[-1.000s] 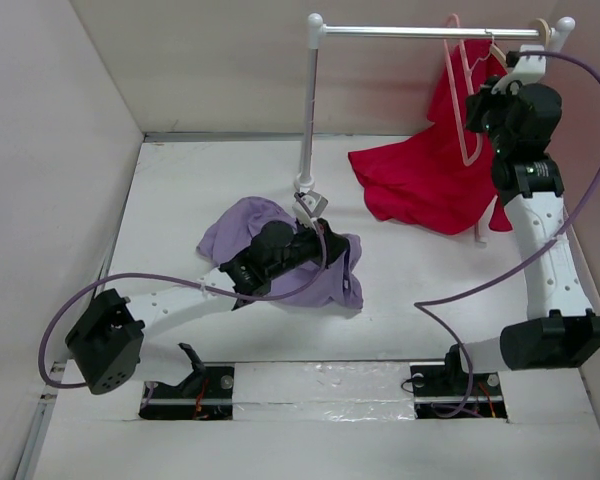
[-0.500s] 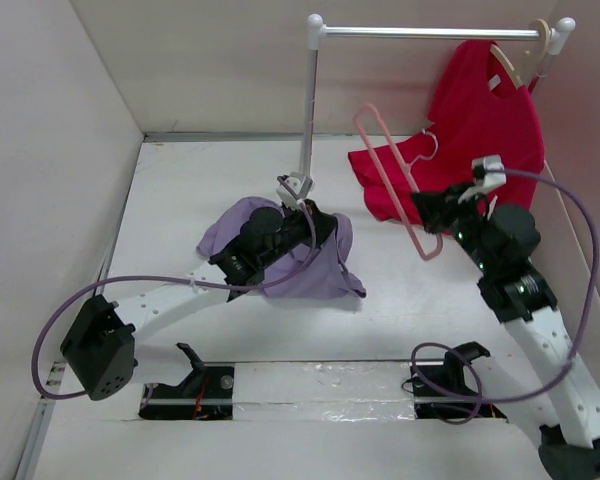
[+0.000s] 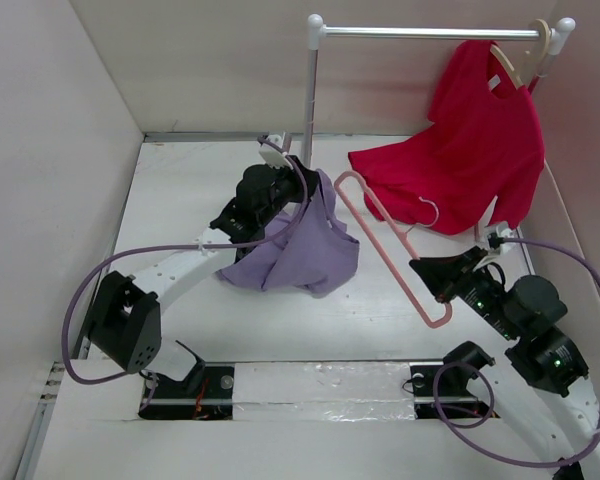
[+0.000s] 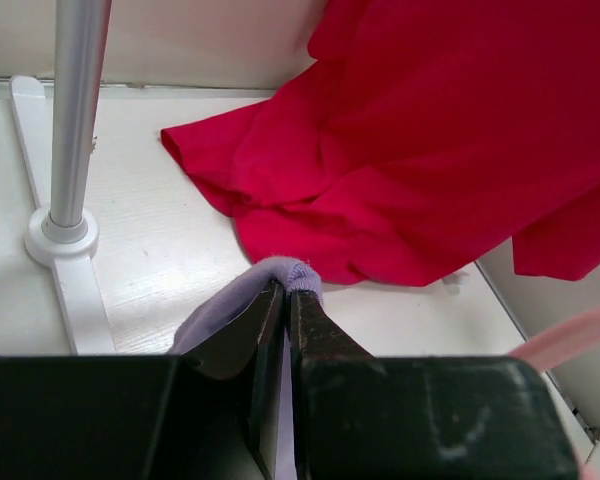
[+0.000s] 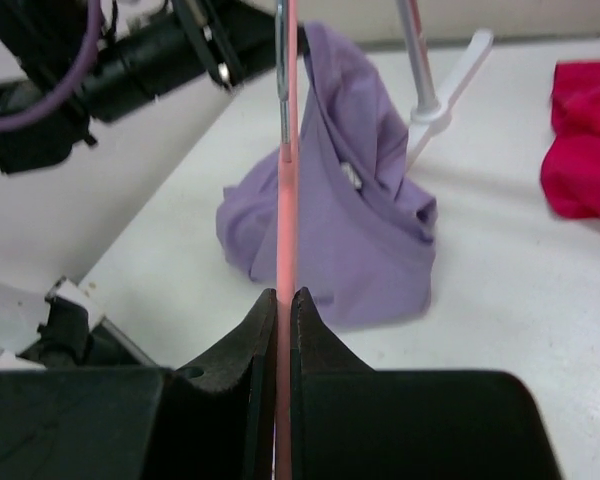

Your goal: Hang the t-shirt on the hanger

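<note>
left gripper (image 4: 285, 300) closed on t-shirt (image 3: 300, 250) fold, hem resting on bench (image 3: 180, 200) | right gripper (image 5: 283, 300) closed on hanger (image 3: 380, 240) (held beside the shirt) | RISK: thin pinch may slip; hanger may snag fabric, missing neck opening

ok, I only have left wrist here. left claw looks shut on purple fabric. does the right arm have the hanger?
Observer: Yes. The right claw is shut on the pink hanger, gripping one of its bars.
Operator: Where is it relative to the shirt?
Observer: Just right of the t-shirt, with its far corner close to the raised fabric. I can't tell if they touch.
Operator: Shirt off the table?
Observer: Partly. It hangs from the left claw in a cone, its lower edge resting on the table.
</note>
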`<state>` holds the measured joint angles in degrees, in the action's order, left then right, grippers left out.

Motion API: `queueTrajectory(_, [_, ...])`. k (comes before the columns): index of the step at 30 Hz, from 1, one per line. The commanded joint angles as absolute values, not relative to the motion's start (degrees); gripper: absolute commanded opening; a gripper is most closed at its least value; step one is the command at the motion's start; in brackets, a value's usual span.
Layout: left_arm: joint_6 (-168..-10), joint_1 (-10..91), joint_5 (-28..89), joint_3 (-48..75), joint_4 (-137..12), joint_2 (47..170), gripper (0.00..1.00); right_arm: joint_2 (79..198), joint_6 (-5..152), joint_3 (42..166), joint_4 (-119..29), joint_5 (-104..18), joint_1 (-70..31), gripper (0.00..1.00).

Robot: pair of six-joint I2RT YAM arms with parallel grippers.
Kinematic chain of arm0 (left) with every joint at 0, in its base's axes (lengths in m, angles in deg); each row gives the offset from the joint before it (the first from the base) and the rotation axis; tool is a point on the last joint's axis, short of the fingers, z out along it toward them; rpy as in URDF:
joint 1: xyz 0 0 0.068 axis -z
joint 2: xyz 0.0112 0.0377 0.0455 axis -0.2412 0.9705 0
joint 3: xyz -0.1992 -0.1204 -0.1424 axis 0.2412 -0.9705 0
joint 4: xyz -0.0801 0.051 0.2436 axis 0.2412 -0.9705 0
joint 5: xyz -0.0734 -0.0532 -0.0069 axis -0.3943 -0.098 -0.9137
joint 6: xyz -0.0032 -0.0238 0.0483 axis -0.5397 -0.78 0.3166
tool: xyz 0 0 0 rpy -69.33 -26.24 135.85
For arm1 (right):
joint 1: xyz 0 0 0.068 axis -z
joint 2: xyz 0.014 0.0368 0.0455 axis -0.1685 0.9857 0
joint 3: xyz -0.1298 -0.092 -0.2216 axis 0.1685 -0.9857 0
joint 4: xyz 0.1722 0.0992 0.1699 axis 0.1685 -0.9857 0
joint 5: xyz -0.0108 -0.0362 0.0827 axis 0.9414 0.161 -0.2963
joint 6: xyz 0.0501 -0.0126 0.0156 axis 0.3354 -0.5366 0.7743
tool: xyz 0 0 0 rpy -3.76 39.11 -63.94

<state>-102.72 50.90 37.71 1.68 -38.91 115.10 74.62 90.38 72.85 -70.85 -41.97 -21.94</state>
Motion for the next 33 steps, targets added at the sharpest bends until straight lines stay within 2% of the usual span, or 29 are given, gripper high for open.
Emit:
queueTrajectory(1, [-103.37, 50.87, 36.1, 6.31, -37.59, 113.94, 0.0, 74.31, 91.31, 71.58, -72.76, -46.64, -22.55, 0.0])
queueTrajectory(7, [-103.81, 50.87, 34.87, 7.64, -39.0, 113.5, 0.0, 74.57, 90.34, 71.23, -71.97, -48.93, -22.55, 0.0])
queueTrajectory(18, [-103.37, 53.24, 36.62, 5.53, -39.35, 111.04, 0.0, 78.44, 86.3, 74.91, -71.09, -42.7, -22.55, 0.0])
queueTrajectory(33, [-100.12, 53.24, 38.2, 4.83, -41.55, 109.11, 0.0, 84.77, 83.48, 78.34, -68.54, -41.81, -22.55, 0.0])
